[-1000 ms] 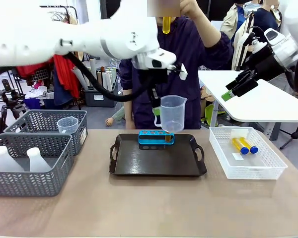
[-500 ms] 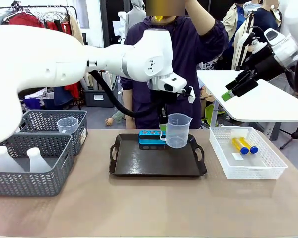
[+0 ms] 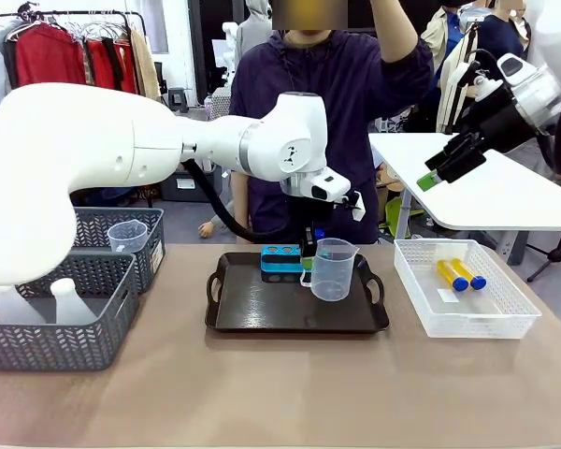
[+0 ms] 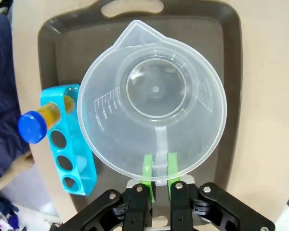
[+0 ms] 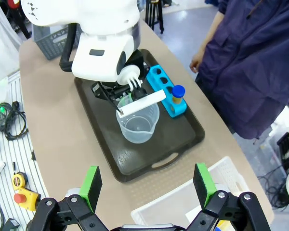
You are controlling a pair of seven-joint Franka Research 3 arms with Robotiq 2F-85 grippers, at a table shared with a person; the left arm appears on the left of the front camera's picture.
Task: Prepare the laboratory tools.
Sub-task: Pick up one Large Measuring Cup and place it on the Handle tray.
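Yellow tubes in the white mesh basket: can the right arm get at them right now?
Probably yes. The tubes lie uncovered in the open-topped basket on the side of the right arm; its jaws stand open and empty, and nothing sits between.

The tan table (image 3: 262, 402) carries a dark tray (image 3: 252, 313) in the centre. Grey baskets (image 3: 61, 348) stand left, a white basket (image 3: 460, 325) right.

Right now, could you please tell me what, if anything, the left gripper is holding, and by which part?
The left gripper holds the clear measuring beaker by its handle, pinched between its green pads.
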